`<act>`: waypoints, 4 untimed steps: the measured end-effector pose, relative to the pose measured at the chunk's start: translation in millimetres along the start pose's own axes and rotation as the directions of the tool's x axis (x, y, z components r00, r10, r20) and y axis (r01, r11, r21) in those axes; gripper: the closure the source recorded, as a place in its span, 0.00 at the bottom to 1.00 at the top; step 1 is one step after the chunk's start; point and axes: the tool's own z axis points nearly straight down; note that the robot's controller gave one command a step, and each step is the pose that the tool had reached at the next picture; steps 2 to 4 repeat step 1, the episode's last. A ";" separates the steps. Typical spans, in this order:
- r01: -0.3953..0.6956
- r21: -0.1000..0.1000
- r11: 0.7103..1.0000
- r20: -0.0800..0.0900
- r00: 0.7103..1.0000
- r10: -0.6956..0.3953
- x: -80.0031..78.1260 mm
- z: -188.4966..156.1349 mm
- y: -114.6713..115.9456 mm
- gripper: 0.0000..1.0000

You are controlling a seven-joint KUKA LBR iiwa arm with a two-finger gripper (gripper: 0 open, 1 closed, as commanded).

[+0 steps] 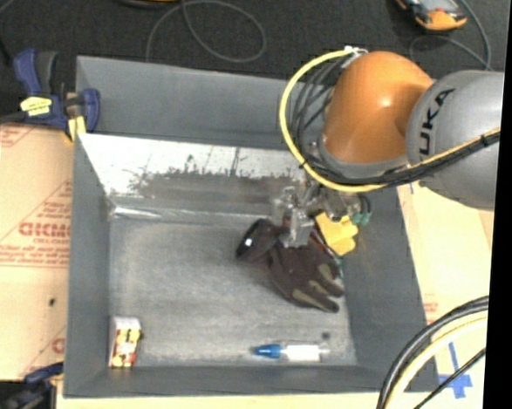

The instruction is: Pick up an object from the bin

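Seemingly limp and light, the dark brown glove (308, 277) beneath the gripper (294, 224), whose opening I cannot tell, wants pinching at a fold.

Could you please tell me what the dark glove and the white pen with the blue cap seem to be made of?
The dark glove looks like soft matte fabric, perhaps suede: it lies limp and crumpled, without shine. The white pen looks like hard, smooth plastic: a straight rigid tube, its blue cap slightly glossy.
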 end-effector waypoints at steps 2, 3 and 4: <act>-0.004 0.002 1.000 0.007 1.000 0.004 -2.1 -39.5 -0.4 1.00; -0.004 0.002 1.000 0.007 1.000 0.004 -2.1 -39.5 -0.4 1.00; -0.004 0.002 1.000 0.007 1.000 0.004 -2.1 -39.5 -0.4 1.00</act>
